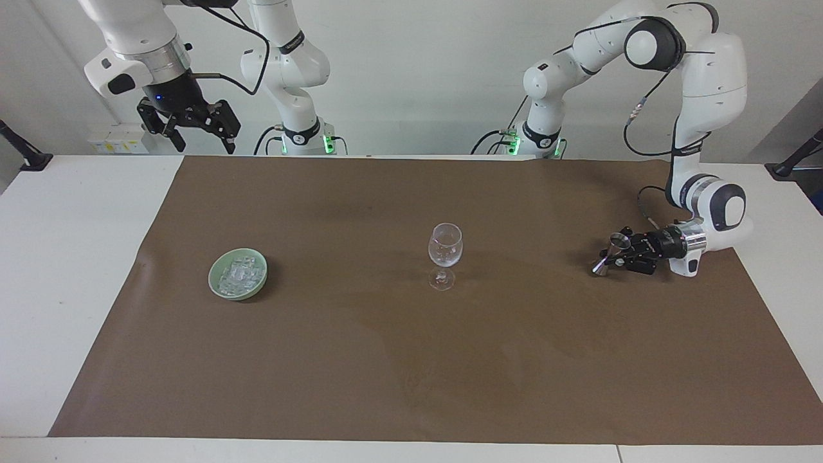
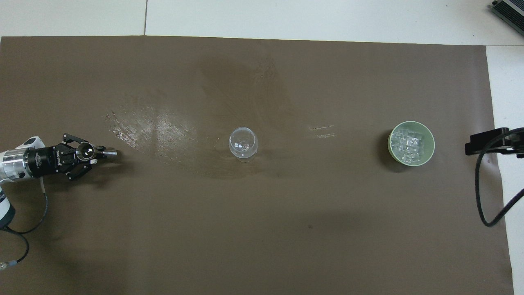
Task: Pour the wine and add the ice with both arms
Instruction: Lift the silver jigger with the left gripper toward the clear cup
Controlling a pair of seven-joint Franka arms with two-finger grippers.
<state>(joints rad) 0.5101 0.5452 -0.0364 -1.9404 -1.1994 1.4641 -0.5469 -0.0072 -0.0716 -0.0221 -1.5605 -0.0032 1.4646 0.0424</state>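
The metal jigger (image 1: pixel 609 254) leans tilted between the left gripper (image 1: pixel 618 258) jaws, which pinch its waist low over the brown mat (image 1: pixel 411 360). Level it before carrying it to the empty wine glass (image 1: pixel 444 247), well ahead of the fingertips. The ice (image 1: pixel 236 275) fills the green bowl (image 1: pixel 218 290); the right gripper (image 1: pixel 193 132) waits above, spread.

My facing camera: high, across table, looks at both arm bases. My overhead camera: above robots' end, looks steeply down and forward. Both wide; shared: brown mat (image 1: pixel 411 360) (image 2: pixel 262 229), stemmed glass (image 1: pixel 445 247) (image 2: pixel 243 143), green bowl (image 1: pixel 238 274) (image 2: pixel 411 143).
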